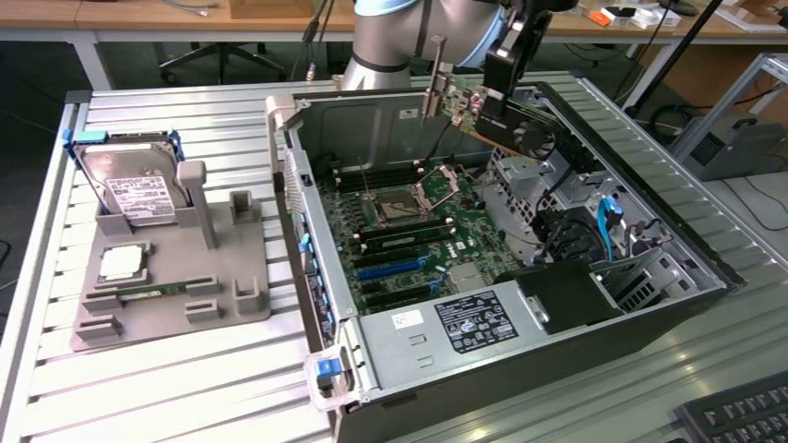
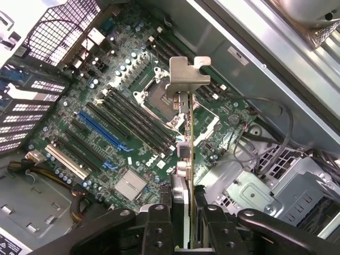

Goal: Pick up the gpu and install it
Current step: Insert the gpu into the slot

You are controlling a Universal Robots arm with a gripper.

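The gpu [image 1: 523,125] is a dark card with a fan and a silvery bracket [image 1: 434,78] at one end. It hangs tilted above the open computer case [image 1: 323,360], over the motherboard [image 1: 407,231]. My gripper [image 1: 507,55] is shut on the card's upper edge. In the wrist view the gpu [image 2: 185,138] runs edge-on away from my gripper [image 2: 184,215], its bracket [image 2: 187,79] at the far end. It is held between the two black fingers [image 2: 159,228]. Below it lie the CPU socket [image 2: 156,98] and the blue expansion slot [image 2: 101,130], well apart from the card.
A grey fixture [image 1: 173,309] at the exterior view's left holds a hard drive [image 1: 136,189], a processor [image 1: 124,263] and a memory stick [image 1: 148,293]. The power supply [image 1: 468,323] and drive cage [image 1: 542,185] crowd the case. A keyboard [image 1: 739,415] lies at the lower right.
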